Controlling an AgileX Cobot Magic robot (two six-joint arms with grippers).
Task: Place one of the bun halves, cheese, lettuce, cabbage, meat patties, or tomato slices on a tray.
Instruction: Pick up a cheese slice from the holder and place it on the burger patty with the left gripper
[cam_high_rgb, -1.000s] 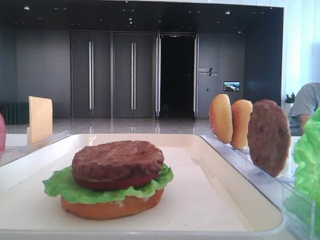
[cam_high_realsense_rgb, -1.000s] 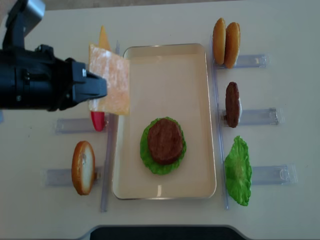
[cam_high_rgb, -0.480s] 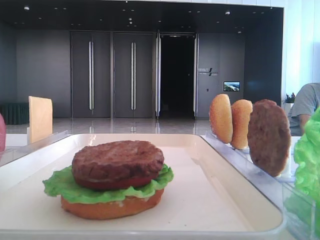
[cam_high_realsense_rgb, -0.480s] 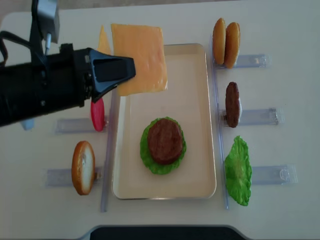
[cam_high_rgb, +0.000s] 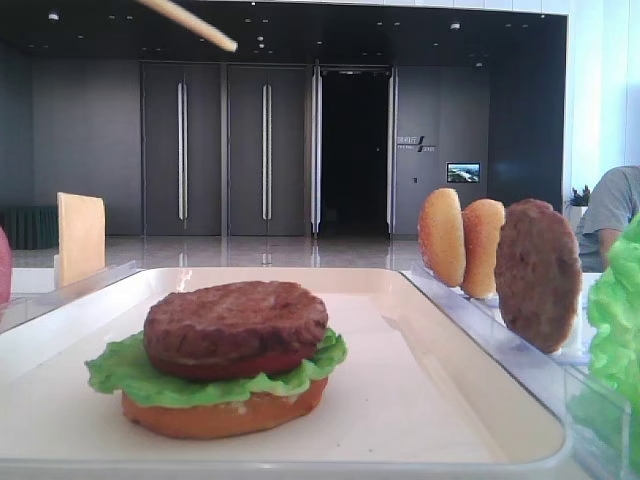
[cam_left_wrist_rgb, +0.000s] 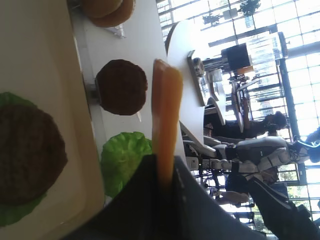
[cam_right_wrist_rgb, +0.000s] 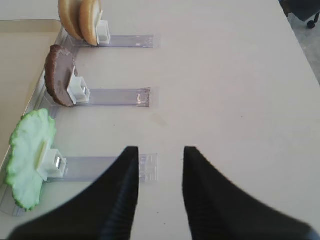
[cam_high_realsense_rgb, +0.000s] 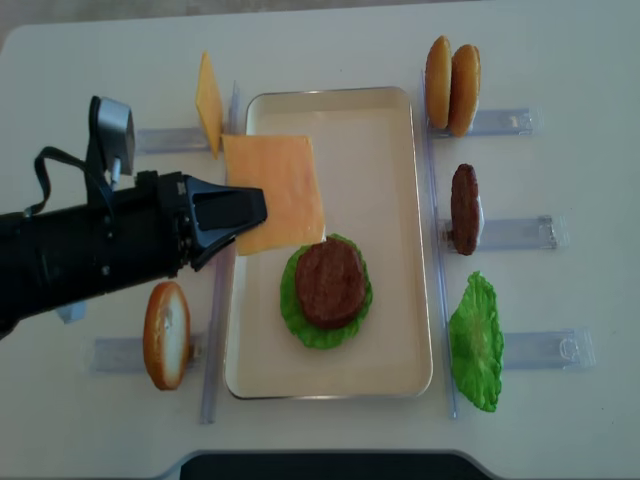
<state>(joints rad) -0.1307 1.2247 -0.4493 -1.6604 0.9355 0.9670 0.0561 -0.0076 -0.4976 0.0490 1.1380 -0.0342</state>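
On tray: stacked burger.

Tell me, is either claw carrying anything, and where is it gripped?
The left claw pinches the cheese by its edge; the right claw holds nothing.

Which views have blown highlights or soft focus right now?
Left wrist: windows behind are blown out, and the cheese edge and fingers are soft. Right wrist: the near fingers are blurred, the table sharp. Low exterior: the lettuce at right overexposed. Overhead: evenly lit.
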